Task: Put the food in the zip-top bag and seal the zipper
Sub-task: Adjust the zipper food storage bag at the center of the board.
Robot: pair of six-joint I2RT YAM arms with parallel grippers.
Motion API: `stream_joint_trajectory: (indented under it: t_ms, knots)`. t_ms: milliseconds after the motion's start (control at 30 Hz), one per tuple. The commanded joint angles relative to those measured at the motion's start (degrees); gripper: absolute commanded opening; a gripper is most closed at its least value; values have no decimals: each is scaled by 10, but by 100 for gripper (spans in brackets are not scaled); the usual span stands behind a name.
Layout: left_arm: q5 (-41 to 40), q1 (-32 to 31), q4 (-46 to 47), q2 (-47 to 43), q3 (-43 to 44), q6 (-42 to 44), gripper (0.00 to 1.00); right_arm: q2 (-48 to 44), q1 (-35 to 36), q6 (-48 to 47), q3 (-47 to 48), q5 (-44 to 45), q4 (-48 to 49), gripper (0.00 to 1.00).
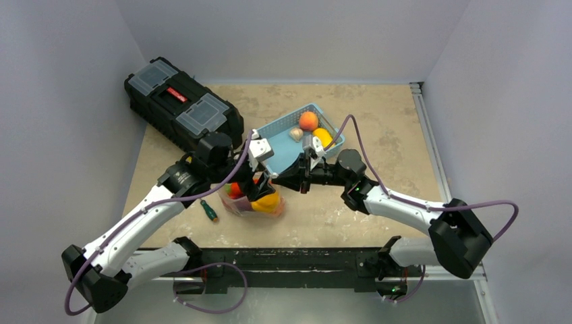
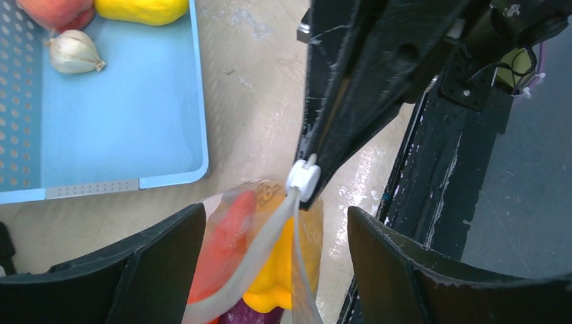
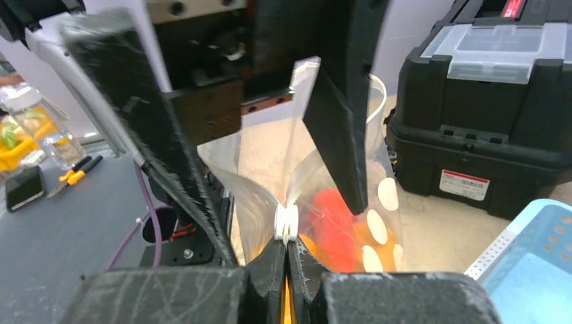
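Just left of the basket (image 2: 121, 115), the left gripper (image 2: 273, 219) stands with fingers spread wide either side of the bag (image 3: 246, 192), grasping nothing; I'd guess it's there to steady things. The bag sits near the basket's front corner, with red, yellow and purple food (image 2: 270, 287) inside. The right gripper (image 3: 287, 243) is clenched on the zipper's (image 2: 270, 236) white slider (image 2: 303, 179), likely to run it shut. In the basket, a peach (image 1: 308, 120), garlic (image 1: 295, 133) and a yellow piece (image 1: 322, 137) lie unbagged.

From above, the zipper (image 2: 272, 233) is too small to discern; the left wrist view's bottom edge crops purple food (image 2: 258, 316).
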Motion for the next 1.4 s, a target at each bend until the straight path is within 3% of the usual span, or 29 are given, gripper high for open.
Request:
stream_joint_trajectory:
  t_ms: [0,133,433,667,700,800,867,1167,1267,1367]
  knots:
    - [63,18,-23,29,42,19,77,-58,-2,-52,-3,-10,-21,0]
    - [102,21,-34,40,52,33,73,-103,-2,-84,-15,13,-52,0]
    - [92,22,-48,4,72,-3,30,-85,-2,-100,3,10,-79,0]
    - [97,23,-37,-56,66,-28,14,-94,-2,-128,16,9,-121,0]
    - [80,23,-40,-59,70,-33,17,-98,-2,-135,16,8,-128,0]
    - [15,28,-52,-49,89,-55,52,-111,-2,-154,8,5,-139,0]
    - [0,35,-66,-30,105,-51,63,-119,-2,-172,-1,4,-137,0]
    - [-59,36,-74,50,116,-11,64,-128,-2,-216,-31,-17,-133,0]
    - [29,37,-91,77,135,5,66,-133,-2,-237,-50,-15,-109,0]
    - [135,40,-166,126,176,44,68,-135,-2,-252,-44,-15,-118,0]
